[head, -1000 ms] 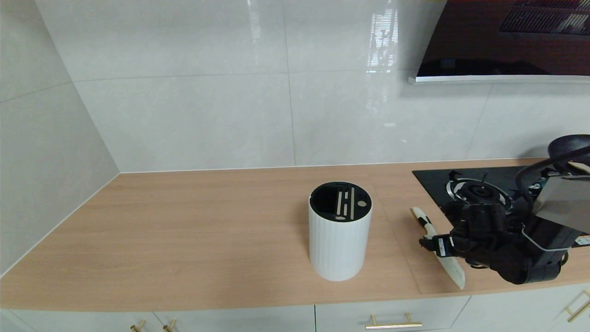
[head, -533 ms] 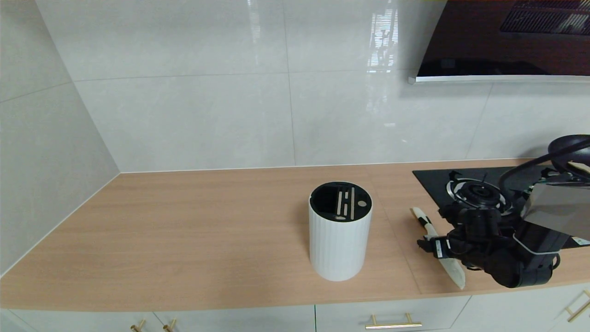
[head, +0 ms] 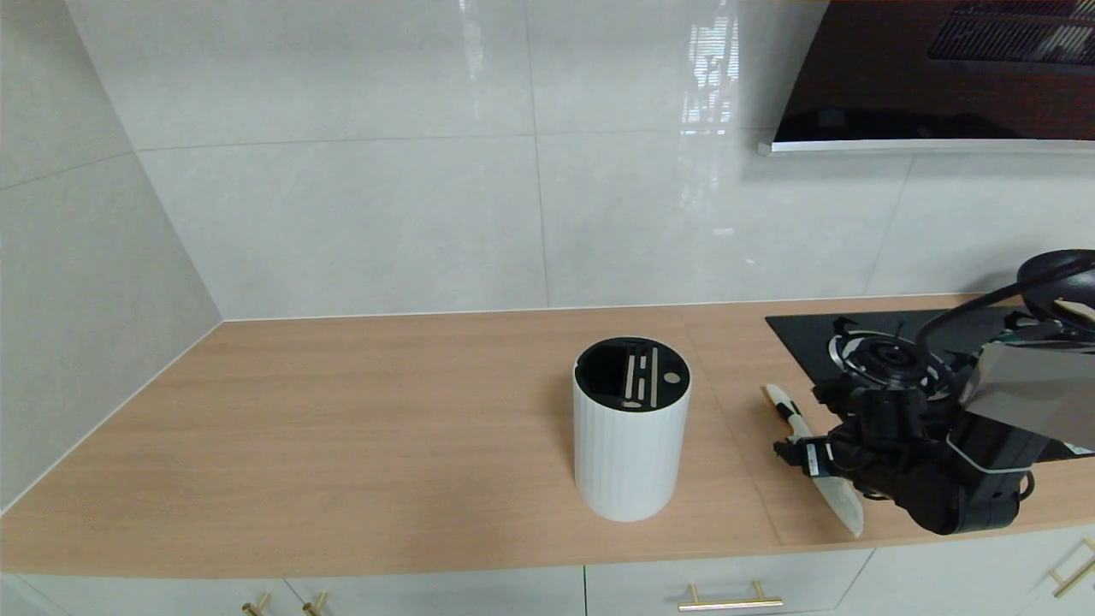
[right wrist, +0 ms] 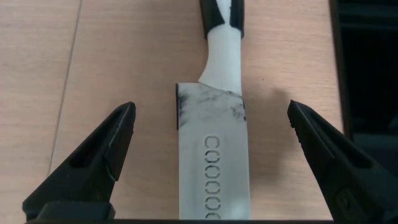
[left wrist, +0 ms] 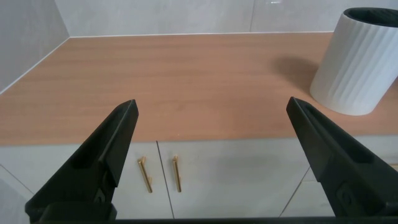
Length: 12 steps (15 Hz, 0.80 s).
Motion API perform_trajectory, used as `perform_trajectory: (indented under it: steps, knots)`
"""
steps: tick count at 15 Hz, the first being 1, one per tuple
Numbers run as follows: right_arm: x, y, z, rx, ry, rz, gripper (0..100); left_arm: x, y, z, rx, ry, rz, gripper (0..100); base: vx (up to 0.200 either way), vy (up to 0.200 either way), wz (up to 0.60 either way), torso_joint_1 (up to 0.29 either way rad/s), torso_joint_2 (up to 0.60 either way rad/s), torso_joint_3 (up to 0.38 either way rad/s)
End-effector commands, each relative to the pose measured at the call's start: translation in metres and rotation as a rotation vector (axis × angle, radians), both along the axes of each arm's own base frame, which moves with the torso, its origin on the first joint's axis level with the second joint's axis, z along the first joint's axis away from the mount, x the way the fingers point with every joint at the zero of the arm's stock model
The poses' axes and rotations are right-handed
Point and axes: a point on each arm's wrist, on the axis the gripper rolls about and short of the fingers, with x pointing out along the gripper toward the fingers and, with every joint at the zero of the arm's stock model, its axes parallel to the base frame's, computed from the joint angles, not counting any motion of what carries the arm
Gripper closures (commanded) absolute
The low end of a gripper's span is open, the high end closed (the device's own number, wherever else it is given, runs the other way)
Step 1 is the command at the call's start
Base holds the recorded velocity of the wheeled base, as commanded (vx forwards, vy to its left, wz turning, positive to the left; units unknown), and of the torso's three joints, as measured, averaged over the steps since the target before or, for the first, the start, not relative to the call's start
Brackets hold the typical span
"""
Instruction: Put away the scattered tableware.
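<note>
At the lower right of the head view we see the white knife (head: 789, 417) lying flat on the wooden surface (head: 385, 428), handle towards the wall and blade towards the front edge. It lies just beside the black hob (head: 800, 335). The right claw (head: 808, 455) sits over it. In the right wrist view the right claw (right wrist: 210, 115) is spread wide, one finger on each side of the knife (right wrist: 210, 143), neither touching it. The white ribbed holder (head: 631, 445) stands upright at the centre of the head view, apart from the knife. The left claw (left wrist: 211, 106) is also spread wide and holds nothing, with the holder (left wrist: 357, 62) off to one side.
</note>
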Motion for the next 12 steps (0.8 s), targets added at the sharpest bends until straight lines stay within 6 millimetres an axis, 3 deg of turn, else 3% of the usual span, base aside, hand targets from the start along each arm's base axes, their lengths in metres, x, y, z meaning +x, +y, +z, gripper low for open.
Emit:
perform_trajectory:
  steps: [1, 12]
  knots:
    - [0.0001, 0.0030, -0.0002, -0.001, 0.000, 0.008, 0, 0.0001, 0.0000, 0.0002, 0.000, 0.000, 0.000, 0, 0.000, 0.000, 0.00, 0.000, 0.00, 0.000]
    - [0.0013, 0.0049, -0.0048, 0.002, 0.008, 0.012, 0, 0.0000, 0.0000, 0.0000, 0.000, 0.000, 0.000, 0, 0.000, 0.000, 0.00, 0.000, 0.00, 0.000]
